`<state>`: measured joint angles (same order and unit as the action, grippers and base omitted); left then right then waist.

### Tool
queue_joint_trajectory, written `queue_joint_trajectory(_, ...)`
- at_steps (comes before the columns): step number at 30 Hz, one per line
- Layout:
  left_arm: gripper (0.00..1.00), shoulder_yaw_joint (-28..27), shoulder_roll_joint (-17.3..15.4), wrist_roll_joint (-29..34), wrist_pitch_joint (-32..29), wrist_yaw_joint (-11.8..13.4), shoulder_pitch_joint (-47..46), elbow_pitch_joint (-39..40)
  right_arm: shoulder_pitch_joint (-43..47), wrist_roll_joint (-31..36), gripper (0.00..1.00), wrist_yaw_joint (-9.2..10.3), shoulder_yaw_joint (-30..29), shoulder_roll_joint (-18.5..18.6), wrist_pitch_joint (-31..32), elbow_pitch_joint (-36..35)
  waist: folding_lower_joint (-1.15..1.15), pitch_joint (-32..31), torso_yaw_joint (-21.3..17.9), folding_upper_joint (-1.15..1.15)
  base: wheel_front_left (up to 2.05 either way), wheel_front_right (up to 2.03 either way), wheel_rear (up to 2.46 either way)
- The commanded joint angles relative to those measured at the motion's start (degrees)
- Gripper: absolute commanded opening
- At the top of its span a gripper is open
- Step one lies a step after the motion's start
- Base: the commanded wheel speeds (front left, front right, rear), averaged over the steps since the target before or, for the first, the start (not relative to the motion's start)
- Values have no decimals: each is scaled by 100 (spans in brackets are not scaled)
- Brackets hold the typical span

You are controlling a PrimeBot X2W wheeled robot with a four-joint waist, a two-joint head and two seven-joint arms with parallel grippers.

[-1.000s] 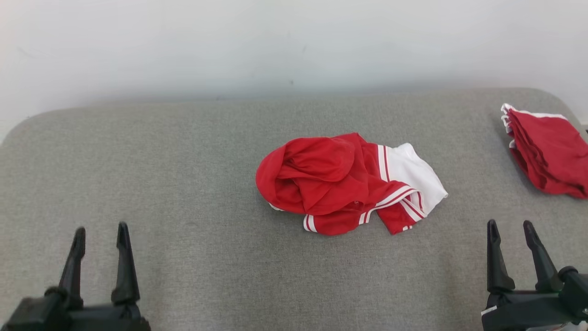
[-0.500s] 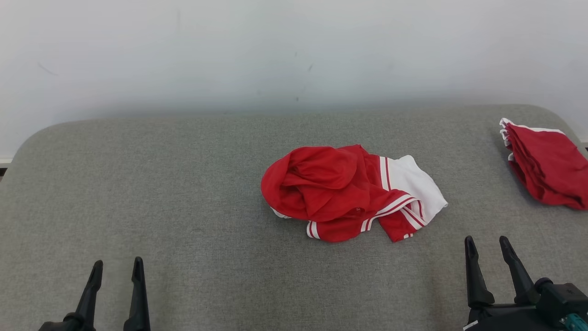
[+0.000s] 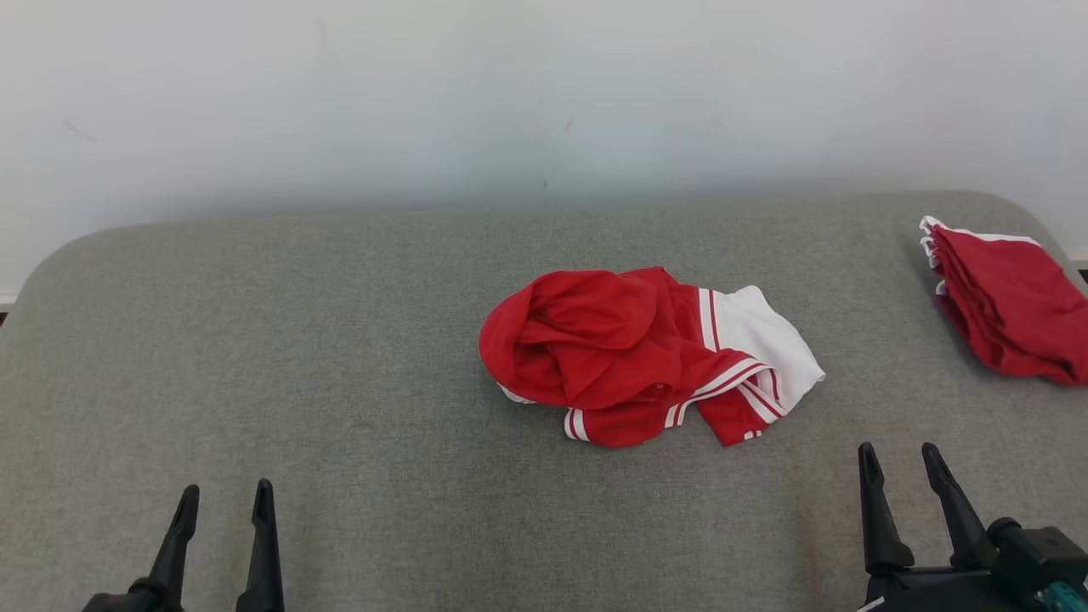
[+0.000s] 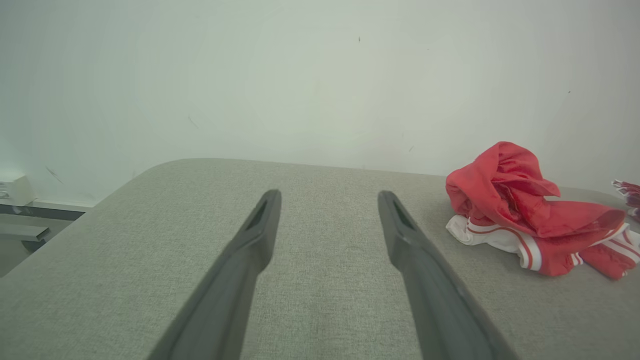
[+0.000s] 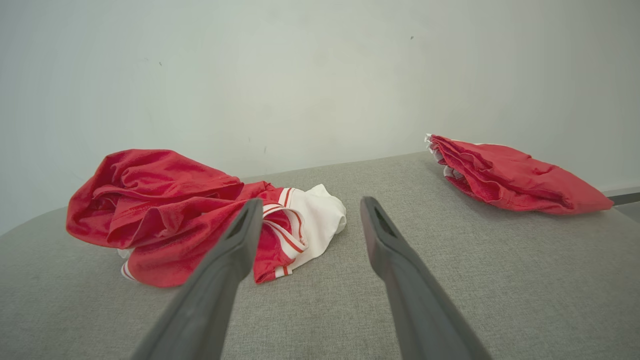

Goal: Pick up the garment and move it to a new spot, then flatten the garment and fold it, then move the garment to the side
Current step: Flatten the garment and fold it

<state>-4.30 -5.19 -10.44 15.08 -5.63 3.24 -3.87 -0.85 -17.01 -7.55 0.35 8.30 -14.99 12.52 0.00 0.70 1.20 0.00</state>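
Note:
A crumpled red garment [image 3: 629, 357] with white panels and stripes lies bunched in the middle of the grey padded table [image 3: 340, 340]. It sits at the right in the left wrist view [image 4: 525, 210] and left of centre in the right wrist view [image 5: 175, 210]. My left gripper [image 3: 225, 503] hovers open near the front left, well clear of the cloth, its fingers [image 4: 260, 225] spread with nothing between them. At the front right my right gripper [image 3: 899, 460] is open too, a short way in front of the garment's right end, fingers [image 5: 375, 225] empty.
A second red garment [image 3: 1007, 297], folded into a stack, rests at the table's far right edge, also in the right wrist view [image 5: 510, 175]. A pale wall [image 3: 544, 93] runs behind the table. Bare grey padding lies left of the crumpled garment.
The head camera has shifted, so the whole scene sits lower in the picture. Both grippers show lower in the picture and the right one further left. The garment lies as before.

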Motion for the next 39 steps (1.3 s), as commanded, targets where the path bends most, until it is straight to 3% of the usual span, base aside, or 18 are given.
queue_joint_trajectory(1, 100, -27, 19, 49, 10, -37, -61, -9, 20, -8, 100, 14, -15, 56, -26, 28, 0, 14, 15, 0, 0, 0, 0)
queue_joint_trajectory(9, 100, 30, 104, 177, 10, -87, -247, 7, -549, 83, 100, 14, 87, 526, -26, 273, 0, 236, 155, 0, 0, 0, 0)
queue_joint_trajectory(20, 100, 268, 207, 193, 10, -128, -645, 19, -1976, -172, 100, 14, 320, 1367, 75, 1536, 0, 859, 657, 0, 0, 0, 0)
queue_joint_trajectory(31, 100, 623, 231, 20, 7, -4, -985, 18, -3113, -312, 100, 14, 801, 1686, 231, 3154, 0, 1406, 1149, 0, 0, 0, 0)
queue_joint_trajectory(39, 100, 802, 227, -115, 7, 89, -1145, -76, -3443, -615, 100, 14, 949, 1605, 229, 4191, 0, 1530, 1319, 0, 0, 0, 0)
